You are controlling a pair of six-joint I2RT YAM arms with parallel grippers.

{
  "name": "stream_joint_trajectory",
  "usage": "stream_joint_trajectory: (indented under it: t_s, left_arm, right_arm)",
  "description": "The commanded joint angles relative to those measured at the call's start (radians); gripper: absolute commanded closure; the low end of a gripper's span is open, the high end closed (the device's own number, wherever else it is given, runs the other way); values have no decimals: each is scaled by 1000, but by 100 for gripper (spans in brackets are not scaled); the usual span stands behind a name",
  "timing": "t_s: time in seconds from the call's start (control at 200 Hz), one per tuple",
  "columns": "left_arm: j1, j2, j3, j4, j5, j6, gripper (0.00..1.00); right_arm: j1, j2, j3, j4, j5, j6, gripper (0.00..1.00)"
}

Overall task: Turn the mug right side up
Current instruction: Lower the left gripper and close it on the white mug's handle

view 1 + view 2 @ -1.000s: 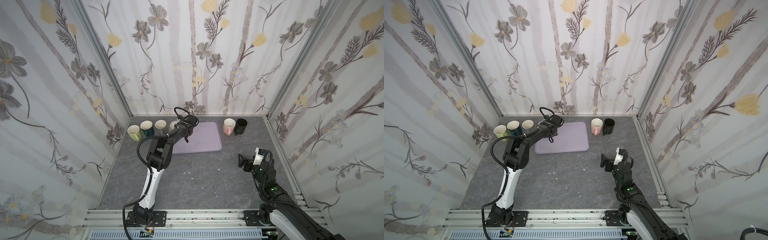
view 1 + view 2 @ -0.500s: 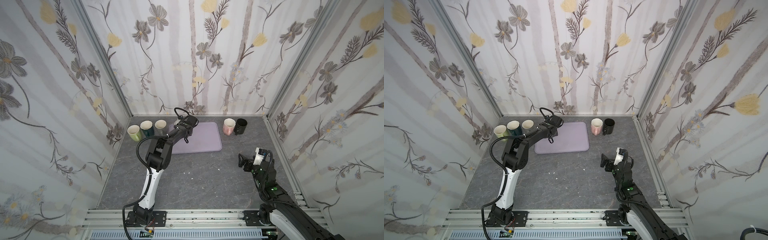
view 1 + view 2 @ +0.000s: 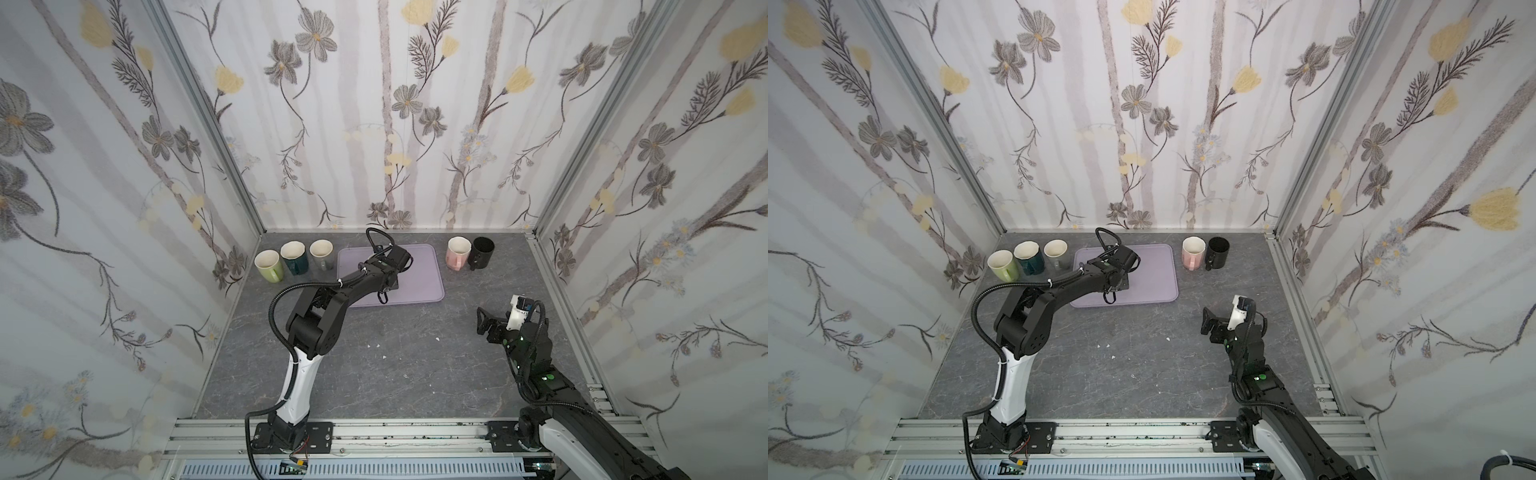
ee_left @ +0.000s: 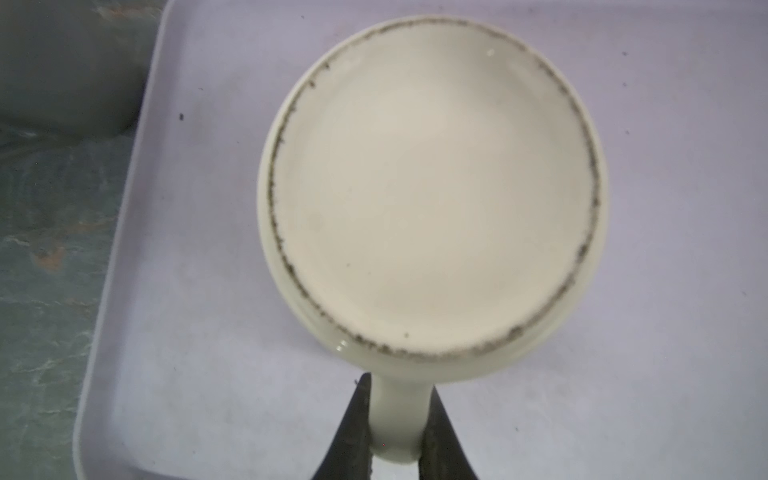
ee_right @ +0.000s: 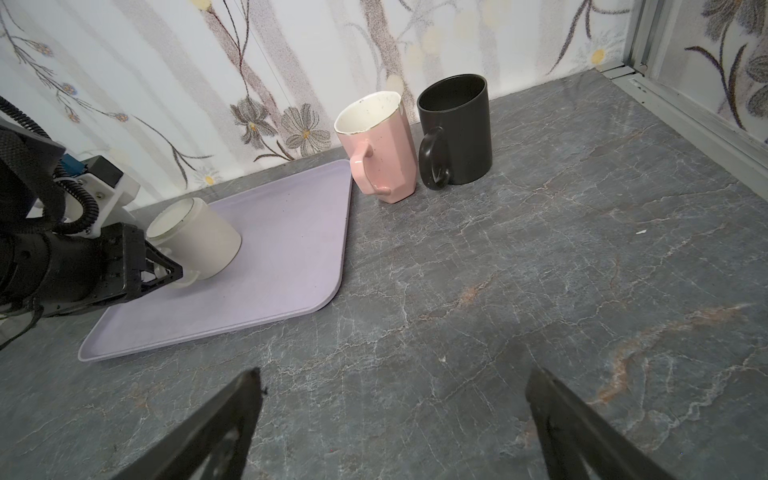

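A cream mug (image 4: pixel 432 187) stands bottom up on the lavender tray (image 4: pixel 187 332). Its flat base faces the left wrist camera. My left gripper (image 4: pixel 397 415) is shut on the mug's handle (image 4: pixel 399 407), with one black finger on each side. In the right wrist view the mug (image 5: pixel 199 237) looks tipped toward the left gripper (image 5: pixel 166 270), mouth rim down on the tray (image 5: pixel 282 266). In both top views the left wrist (image 3: pixel 386 266) hides the mug. My right gripper (image 3: pixel 484 322) (image 5: pixel 390 378) hangs open over bare table, holding nothing.
Light green (image 3: pixel 269 266), dark teal (image 3: pixel 294 257) and grey (image 3: pixel 322 254) mugs stand upright left of the tray (image 3: pixel 419 274). A pink mug (image 5: pixel 382 153) and a black mug (image 5: pixel 457 129) stand upright to its right. Walls enclose the back and sides.
The left jaws have closed a little further onto the handle, and the left wrist now covers the mug in the top views. The right arm has not moved.
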Motion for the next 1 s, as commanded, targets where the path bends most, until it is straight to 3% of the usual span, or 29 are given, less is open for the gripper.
stream_joint_trajectory:
  t_s: [0.0, 0.1, 0.285, 0.365, 0.999]
  left_arm:
    - [-28, -33, -31, -27, 54, -35, 82]
    - [-33, -58, -56, -15, 74, -48, 76]
    - [-29, -53, -28, -23, 44, -8, 53]
    - [-21, -52, -15, -20, 42, -3, 51]
    - [13, -19, 23, 33, 82, 3, 79]
  right_arm:
    - [0, 3, 7, 23, 4, 6, 0]
    - [-1, 6, 7, 24, 1, 7, 0]
    - [-1, 11, 8, 24, -2, 8, 0]
    - [-1, 8, 7, 20, 7, 10, 0]
    - [-3, 33, 10, 29, 0, 11, 0]
